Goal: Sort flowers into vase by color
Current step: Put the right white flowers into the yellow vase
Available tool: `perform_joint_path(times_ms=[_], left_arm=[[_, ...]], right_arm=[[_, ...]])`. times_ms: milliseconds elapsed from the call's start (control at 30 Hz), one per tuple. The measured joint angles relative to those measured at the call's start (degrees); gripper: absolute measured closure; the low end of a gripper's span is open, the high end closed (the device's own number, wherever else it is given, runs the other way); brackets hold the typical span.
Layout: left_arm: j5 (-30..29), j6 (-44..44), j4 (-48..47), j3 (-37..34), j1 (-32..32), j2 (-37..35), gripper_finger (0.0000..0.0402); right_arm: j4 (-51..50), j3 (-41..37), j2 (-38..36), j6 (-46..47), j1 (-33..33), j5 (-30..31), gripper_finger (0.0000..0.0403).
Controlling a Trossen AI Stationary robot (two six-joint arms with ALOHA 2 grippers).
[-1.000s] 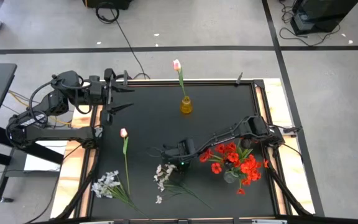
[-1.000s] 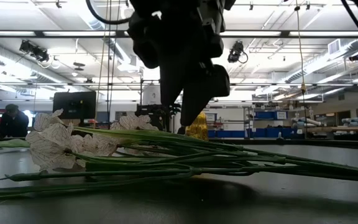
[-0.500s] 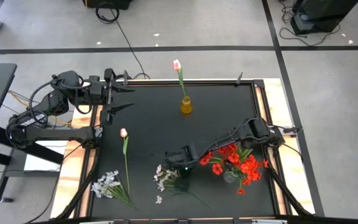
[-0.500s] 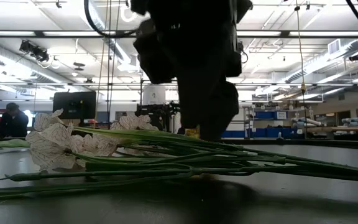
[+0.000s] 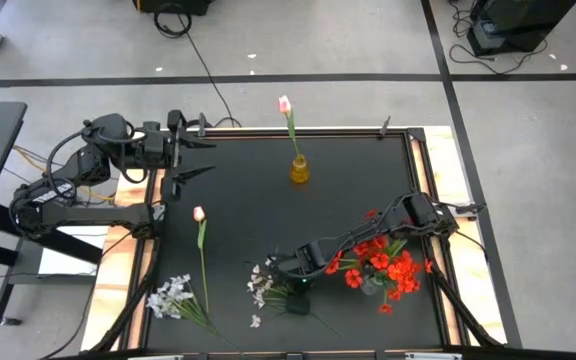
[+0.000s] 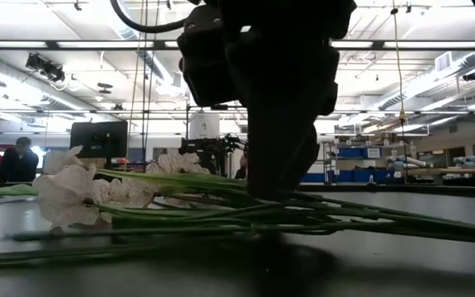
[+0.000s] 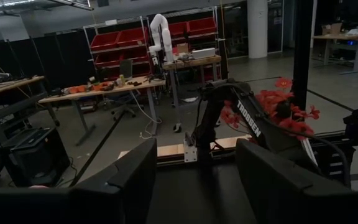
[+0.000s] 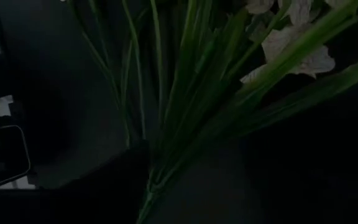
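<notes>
Flowers are partly sorted: reds (image 5: pixel 383 262) and one tulip (image 5: pixel 285 106) stand in vases, while the right fingers (image 5: pixel 290 287), open, straddle white stems (image 8: pixel 185 118) lying on the desk (image 5: pixel 248 190).

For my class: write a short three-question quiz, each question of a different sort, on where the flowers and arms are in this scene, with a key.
1. True or false: the yellow vase holds a pink tulip.
2. Which flowers does the right gripper reach over? A red B white C pink
3. Fill in: the left gripper waits at the table's far ____ corner.

Key: 1 true. 2 B, the white spray lying near the front edge. 3 left.
</notes>
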Motion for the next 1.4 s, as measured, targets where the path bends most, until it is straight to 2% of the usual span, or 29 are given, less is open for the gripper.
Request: perform_joint_path(times_ms=[400, 767, 1000, 1400], left_arm=[[0.0, 0.0, 0.0, 0.0, 0.0, 0.0, 0.0177], [0.0, 0.0, 0.0, 0.0, 0.0, 0.0, 0.0177], [0.0, 0.0, 0.0, 0.0, 0.0, 0.0, 0.0177], [0.0, 0.0, 0.0, 0.0, 0.0, 0.0, 0.0177]], right_arm=[[0.1, -0.2, 0.2, 0.2, 0.3, -0.4, 0.0286], [6.5, 0.4, 0.3, 0.0, -0.1, -2.4, 0.0381], [13.3, 6.4, 0.3, -0.2, -2.6, 3.0, 0.0389], [16.4, 20.2, 0.2, -7.9, -10.3, 20.1, 0.0389]])
